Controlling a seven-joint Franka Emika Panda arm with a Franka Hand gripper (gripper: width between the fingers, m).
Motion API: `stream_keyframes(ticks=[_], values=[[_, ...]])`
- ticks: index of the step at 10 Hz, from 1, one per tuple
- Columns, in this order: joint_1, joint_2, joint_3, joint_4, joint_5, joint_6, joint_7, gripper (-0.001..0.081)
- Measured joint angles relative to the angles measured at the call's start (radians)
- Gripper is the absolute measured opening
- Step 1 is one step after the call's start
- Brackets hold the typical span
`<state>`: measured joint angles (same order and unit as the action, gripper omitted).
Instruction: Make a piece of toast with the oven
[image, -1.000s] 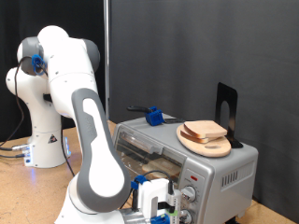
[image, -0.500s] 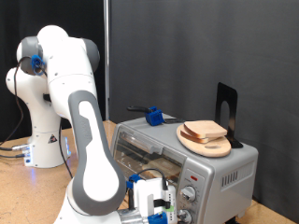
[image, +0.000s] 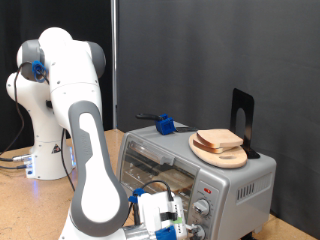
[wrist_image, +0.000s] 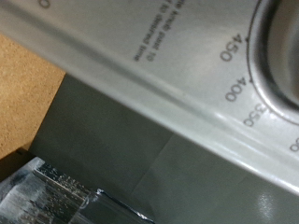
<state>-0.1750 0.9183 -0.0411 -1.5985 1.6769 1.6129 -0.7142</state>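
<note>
One white robot arm (image: 85, 130) bends down from its base at the exterior view's left to the front of the single silver oven (image: 195, 170), which sits on the wooden table (image: 25, 205) with its long axis running across toward the exterior view's right. The gripper (image: 165, 222) hangs low at the oven's control panel, just beside the two round knobs (image: 200, 210); whether the jaws are open or closed cannot be told. In the wrist view a dial (wrist_image: 280, 47) and its temperature numbers show at the upper right. Two slices of toast (image: 219, 139) lie stacked on one round wooden board (image: 220, 152) on the oven's top, well above the jaws.
</note>
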Motion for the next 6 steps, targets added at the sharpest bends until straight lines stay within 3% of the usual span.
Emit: stream_keyframes(ticks=[6], values=[[-0.001, 0.001, 0.001, -0.004, 0.011, -0.005, -0.02, 0.0095]])
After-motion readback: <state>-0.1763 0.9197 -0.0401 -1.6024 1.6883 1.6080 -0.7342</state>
